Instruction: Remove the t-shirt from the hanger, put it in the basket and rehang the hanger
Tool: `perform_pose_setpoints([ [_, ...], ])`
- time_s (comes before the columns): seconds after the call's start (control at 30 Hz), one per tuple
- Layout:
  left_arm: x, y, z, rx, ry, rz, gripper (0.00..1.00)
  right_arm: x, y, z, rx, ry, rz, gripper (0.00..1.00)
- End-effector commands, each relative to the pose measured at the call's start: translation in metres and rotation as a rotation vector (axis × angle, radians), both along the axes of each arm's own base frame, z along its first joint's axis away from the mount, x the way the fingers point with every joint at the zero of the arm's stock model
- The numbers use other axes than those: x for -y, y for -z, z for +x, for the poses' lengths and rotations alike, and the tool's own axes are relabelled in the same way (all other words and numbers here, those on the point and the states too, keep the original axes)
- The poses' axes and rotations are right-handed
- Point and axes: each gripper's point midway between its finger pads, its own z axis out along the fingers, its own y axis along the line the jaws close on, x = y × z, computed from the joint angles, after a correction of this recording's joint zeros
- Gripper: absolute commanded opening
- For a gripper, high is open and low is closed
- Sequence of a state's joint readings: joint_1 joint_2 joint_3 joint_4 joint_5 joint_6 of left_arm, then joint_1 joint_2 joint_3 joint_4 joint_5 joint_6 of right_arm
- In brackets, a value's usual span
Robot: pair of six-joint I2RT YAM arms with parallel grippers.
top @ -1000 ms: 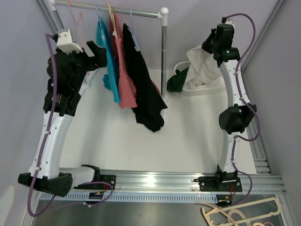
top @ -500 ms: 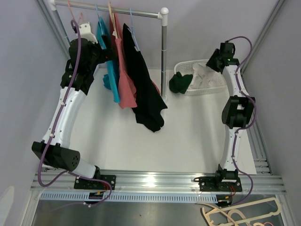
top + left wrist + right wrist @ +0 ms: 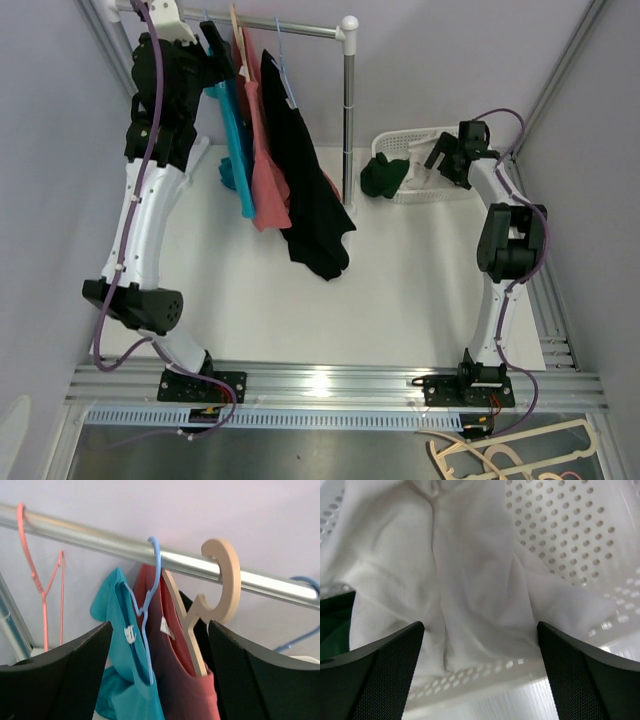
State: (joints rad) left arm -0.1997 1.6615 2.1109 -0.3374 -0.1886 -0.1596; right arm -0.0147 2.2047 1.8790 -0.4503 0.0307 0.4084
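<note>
Rail (image 3: 90,535): the span between the pink hanger (image 3: 44,620) and the blue hanger (image 3: 159,567) is bare, so access is free there. The blue hanger and wooden hanger (image 3: 231,587) hooks hang close together, and their garments crowd the space below. Table (image 3: 400,290): open between the black garment (image 3: 305,200) and the basket (image 3: 425,196), except for the upright post (image 3: 348,110).

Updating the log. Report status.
Left gripper open at rail, right gripper open over basket. Teal t-shirt hangs on blue hanger. Red shirt crowds it.
</note>
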Motion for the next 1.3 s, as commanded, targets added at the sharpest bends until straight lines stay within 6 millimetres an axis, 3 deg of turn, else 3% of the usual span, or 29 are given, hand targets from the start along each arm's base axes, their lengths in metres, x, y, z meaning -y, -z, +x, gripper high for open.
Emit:
perform_pose_setpoints([
  [0.0, -0.002, -0.004, 0.011, -0.004, -0.014, 0.040, 0.81, 0.000, -0.073, 0.001, 0.181, 0.009, -0.008, 1.00],
  [0.03, -0.002, -0.003, 0.016, -0.008, -0.017, 0.043, 0.81, 0.000, -0.067, -0.005, 0.167, 0.010, -0.009, 0.99],
  [0.17, -0.002, -0.001, 0.022, -0.005, -0.023, 0.057, 0.79, 0.003, -0.082, -0.017, 0.196, 0.023, -0.021, 0.99],
  [0.43, -0.005, 0.001, 0.029, -0.007, -0.046, 0.068, 0.72, 0.006, -0.134, -0.035, 0.301, 0.030, -0.042, 0.99],
  [0.6, -0.008, 0.007, 0.037, -0.020, -0.062, 0.081, 0.58, 0.010, -0.166, -0.046, 0.357, 0.031, -0.048, 0.99],
  [0.77, -0.012, 0.015, 0.043, -0.036, -0.075, 0.080, 0.56, 0.009, -0.183, -0.054, 0.385, 0.023, -0.047, 1.00],
  [1.0, -0.014, 0.032, 0.056, -0.072, -0.085, 0.078, 0.65, 0.007, -0.207, -0.069, 0.427, 0.011, -0.044, 1.00],
  [1.27, -0.019, 0.041, 0.064, -0.090, -0.093, 0.072, 0.62, 0.010, -0.223, -0.078, 0.459, 0.017, -0.050, 0.99],
])
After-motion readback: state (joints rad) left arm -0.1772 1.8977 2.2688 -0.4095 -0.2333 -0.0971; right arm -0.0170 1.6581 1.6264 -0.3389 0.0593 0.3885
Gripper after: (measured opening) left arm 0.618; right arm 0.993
